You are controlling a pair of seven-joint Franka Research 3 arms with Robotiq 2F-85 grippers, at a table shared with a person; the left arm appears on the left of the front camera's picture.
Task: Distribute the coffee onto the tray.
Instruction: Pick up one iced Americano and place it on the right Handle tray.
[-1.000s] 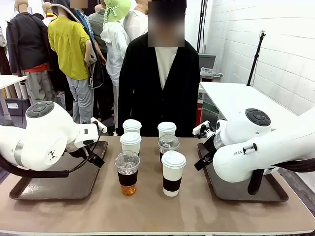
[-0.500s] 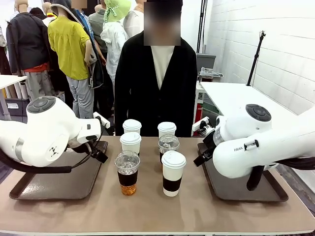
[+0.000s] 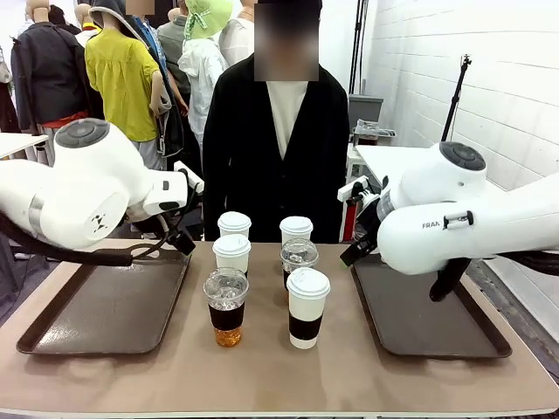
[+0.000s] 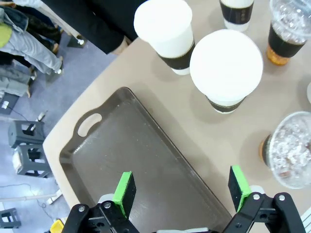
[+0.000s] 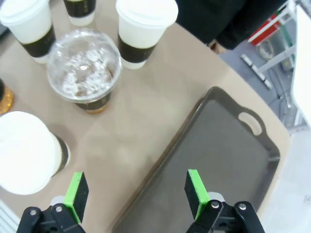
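The left jaws are spread wide and grip nothing, one green pad (image 4: 125,190) hanging over the left tray (image 4: 92,145) and the other just past its inner edge, above the counter (image 4: 160,104). The right jaws stand just as wide and just as empty (a mirror of the first pair), with one pad (image 5: 197,187) over the right tray (image 5: 233,141) and its partner over the tan surface beside the rim. From across the room, the left arm (image 3: 79,196) and the right arm (image 3: 454,227) both hang well above the counter, each near the inner far corner of its own dark tray. The coffee stands between the two trays in two short rows running away from the robot. On the left are the far left white cup (image 3: 233,224), the middle left white cup (image 3: 231,253) just in front of it, and the near iced coffee (image 3: 226,307) closest to the robot. On the right are the far right white cup (image 3: 296,230), the middle iced coffee (image 3: 299,259), and the near white cup (image 3: 307,305) with its brown band. All six are upright with their lids on. A person in a black jacket (image 3: 279,148) stands behind the far edge
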